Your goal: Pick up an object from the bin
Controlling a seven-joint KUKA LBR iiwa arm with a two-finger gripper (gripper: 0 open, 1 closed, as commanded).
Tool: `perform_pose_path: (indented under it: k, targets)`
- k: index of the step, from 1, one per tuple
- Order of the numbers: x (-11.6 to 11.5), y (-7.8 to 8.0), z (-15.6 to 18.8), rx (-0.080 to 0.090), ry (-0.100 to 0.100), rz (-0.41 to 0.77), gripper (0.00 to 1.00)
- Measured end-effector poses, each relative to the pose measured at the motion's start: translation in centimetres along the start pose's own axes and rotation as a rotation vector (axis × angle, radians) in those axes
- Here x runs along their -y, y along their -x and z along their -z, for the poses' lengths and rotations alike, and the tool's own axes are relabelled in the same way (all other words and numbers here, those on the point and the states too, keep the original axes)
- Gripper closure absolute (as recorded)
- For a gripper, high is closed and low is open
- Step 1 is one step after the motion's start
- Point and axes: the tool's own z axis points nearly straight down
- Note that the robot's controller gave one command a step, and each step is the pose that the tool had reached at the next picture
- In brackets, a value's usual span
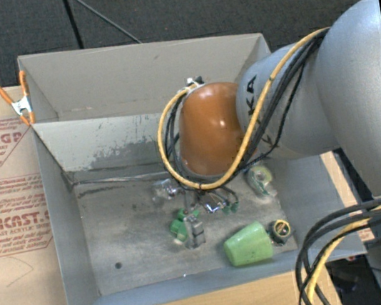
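Though screened in part by the orange wrist cover and the yellow cables, can still place the working end roughly: down near the floor of the grey bin, just below centre of the frame, tip among a small cluster of bits. Cannot call the jaws spread or pressed together from this angle.

Closest to the tip, a small dark-green piece, touching or all but touching the metal on its left side; possibly between the jaws, but cannot confirm. Just above and to the left, a clear, glassy scrap. To the lower right, apart from the tip, a chunky light-green block, with a small round black-and-yellow thing just beside its right end. Further up on the right, near the bin wall, a pale round greenish piece.

Judging by the low position: grasp step, low enough for a grip, no lift yet. Reads as somewhere near the middle of the task.

Next calls for a firm closure on the small dark-green piece, if indeed the target, then a straight rise clear of the neighbours and the bin walls. Needs care with so small a thing: easy to nip only an edge and lose it on the way up.
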Motion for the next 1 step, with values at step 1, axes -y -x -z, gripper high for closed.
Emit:
perform_pose_path:
  k: [1]
  targets:
    - [4.34,0.56,-3.9,0.002,0.001,-0.04,0.0]
